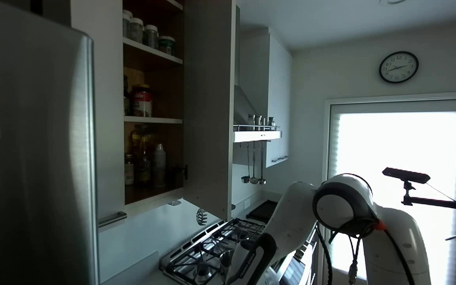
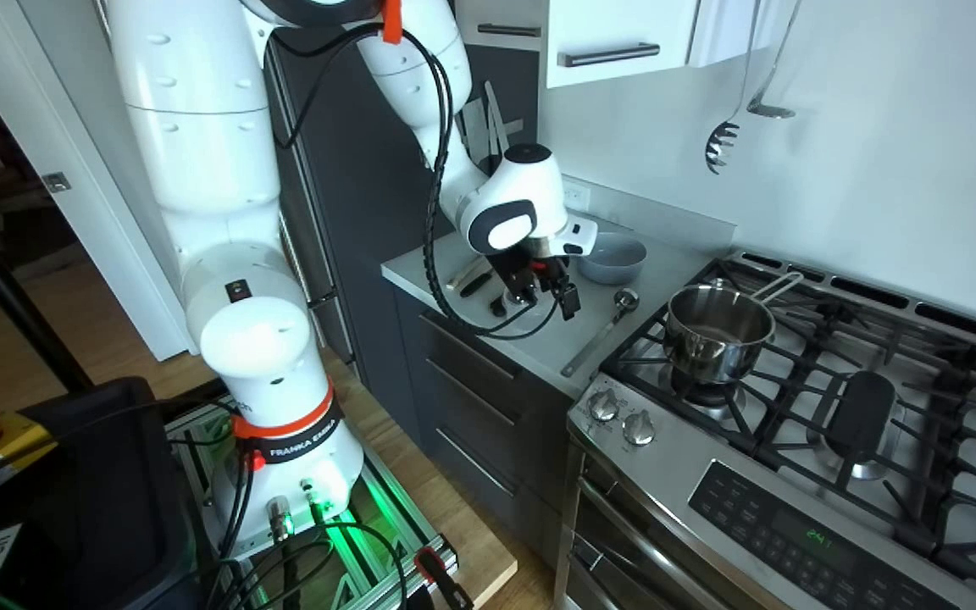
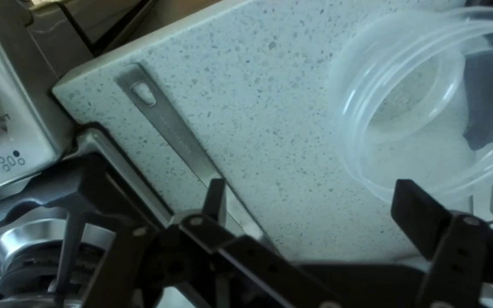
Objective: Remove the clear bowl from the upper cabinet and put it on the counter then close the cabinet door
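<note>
Plastic clear bowl (image 3: 422, 115) rests on the tabletop (image 3: 272, 124), at two o'clock from the wide-spread, empty pincer (image 3: 310, 192) in wrist view; the open cabinet door (image 1: 209, 107) awaits closing.

The wrist view's right edge crops the clear bowl (image 3: 422, 109), and an exterior view's top edge the upper cabinet (image 1: 160, 120).

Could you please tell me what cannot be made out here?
Clear bowl: right side cut off by the wrist view's edge.
Whether the pincer touches it: one fingertip covers some rim in the wrist view.
Grey bowl: partly hidden behind the arm in an exterior view.
Cabinet door: top cut off by the upper edge in an exterior view.
Lowest bottles: labels too dark to read in an exterior view.
</note>
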Tool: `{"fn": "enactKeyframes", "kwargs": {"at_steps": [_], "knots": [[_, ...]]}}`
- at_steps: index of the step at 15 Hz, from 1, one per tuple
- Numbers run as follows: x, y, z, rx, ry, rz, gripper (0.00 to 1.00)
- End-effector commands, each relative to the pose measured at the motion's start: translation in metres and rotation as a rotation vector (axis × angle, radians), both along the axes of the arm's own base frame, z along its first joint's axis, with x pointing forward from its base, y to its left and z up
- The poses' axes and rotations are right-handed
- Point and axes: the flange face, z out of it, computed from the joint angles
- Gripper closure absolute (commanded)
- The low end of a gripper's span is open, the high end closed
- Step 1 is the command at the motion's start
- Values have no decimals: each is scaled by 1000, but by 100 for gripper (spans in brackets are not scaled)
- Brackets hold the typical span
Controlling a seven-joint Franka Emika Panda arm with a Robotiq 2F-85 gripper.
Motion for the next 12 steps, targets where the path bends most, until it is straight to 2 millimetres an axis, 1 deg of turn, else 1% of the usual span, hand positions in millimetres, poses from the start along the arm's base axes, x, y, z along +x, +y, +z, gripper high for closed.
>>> {"fn": "enactKeyframes", "kwargs": {"at_steps": [1, 2, 3, 4, 6, 7, 10, 11, 12], "knots": [[-16, -4, 37, 18, -25, 42, 0], [-18, 0, 49, 27, -33, 71, 0], [-22, -1, 58, 22, -22, 87, 0], [-5, -2, 38, 17, -31, 59, 0], [-9, 0, 56, 20, -35, 75, 0], [-11, 0, 60, 19, -37, 77, 0], [-16, 0, 59, 17, -33, 78, 0], [-14, 2, 63, 29, -39, 87, 0], [-14, -2, 69, 45, -34, 69, 0]]}}
